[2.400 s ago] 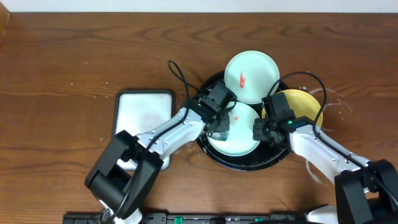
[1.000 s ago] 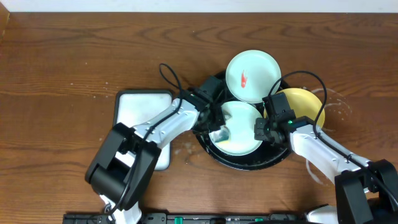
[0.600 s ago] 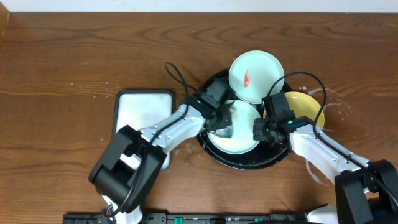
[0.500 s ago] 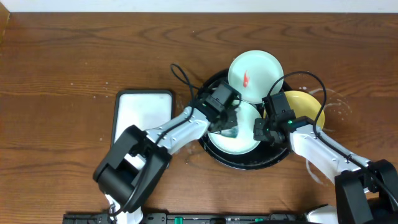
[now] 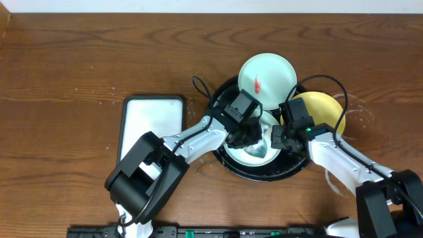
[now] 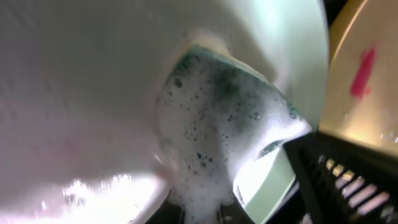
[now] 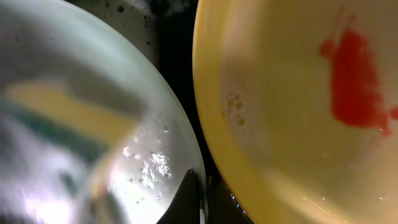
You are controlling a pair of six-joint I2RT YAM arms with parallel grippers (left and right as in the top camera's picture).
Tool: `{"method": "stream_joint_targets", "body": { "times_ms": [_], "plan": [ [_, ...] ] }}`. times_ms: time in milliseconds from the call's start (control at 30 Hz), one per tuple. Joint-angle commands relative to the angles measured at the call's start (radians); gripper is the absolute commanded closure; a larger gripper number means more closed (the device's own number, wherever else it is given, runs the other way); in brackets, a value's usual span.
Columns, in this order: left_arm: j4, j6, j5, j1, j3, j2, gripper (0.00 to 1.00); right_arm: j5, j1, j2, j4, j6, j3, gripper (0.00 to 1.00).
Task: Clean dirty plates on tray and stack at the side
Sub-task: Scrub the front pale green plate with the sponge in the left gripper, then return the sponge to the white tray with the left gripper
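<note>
A mint-blue plate (image 5: 252,156) lies wet and soapy in the black tray (image 5: 259,176). My left gripper (image 5: 251,135) is shut on a foamy green sponge (image 6: 227,112) and presses it against this plate (image 6: 74,68). My right gripper (image 5: 276,140) is shut on the same plate's right rim (image 7: 186,149), one dark finger (image 7: 193,196) lying over the edge. A second mint plate (image 5: 267,80) with a red smear leans on the tray's far rim. The yellow plate (image 5: 322,111) rests at the tray's right side, and its red smear (image 7: 354,81) shows in the right wrist view.
A white rectangular tray (image 5: 151,125) with a dark rim sits left of the black tray on the brown wooden table. Cables loop over both arms near the tray. Water drops glisten on the table beyond the yellow plate.
My left gripper has swept the sponge from the plate's left side across to its middle and right. The far mint plate has shifted slightly. My right gripper has stayed where it was.
</note>
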Motion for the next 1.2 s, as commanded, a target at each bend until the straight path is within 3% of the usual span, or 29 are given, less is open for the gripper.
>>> {"method": "stream_joint_targets", "body": {
  "times_ms": [0,100,300,467,733,933,1167],
  "plan": [
    [-0.08,0.031,0.128,-0.01,-0.025,0.051,0.89,0.016,0.01,0.018,-0.02,-0.02,-0.011,0.99],
    [-0.133,0.085,0.113,0.024,-0.024,0.051,0.92,0.016,0.01,0.018,-0.021,-0.02,-0.011,0.99],
    [-0.233,0.097,-0.092,0.125,-0.024,0.045,0.92,0.016,0.01,0.018,-0.02,-0.02,-0.011,0.99],
    [-0.189,0.113,-0.192,0.166,-0.023,0.032,0.92,0.016,0.01,0.018,-0.021,-0.02,-0.011,0.99],
    [-0.141,0.26,-0.304,0.156,-0.014,-0.011,0.92,0.017,0.01,0.018,-0.024,-0.021,-0.011,0.99],
    [-0.141,0.374,-0.477,0.156,-0.013,-0.102,0.93,0.017,0.01,0.018,-0.028,-0.021,-0.011,0.99],
    [-0.148,0.404,-0.46,0.156,-0.013,-0.26,0.92,0.017,0.01,0.018,-0.031,-0.021,-0.011,0.99]
  ]
}}
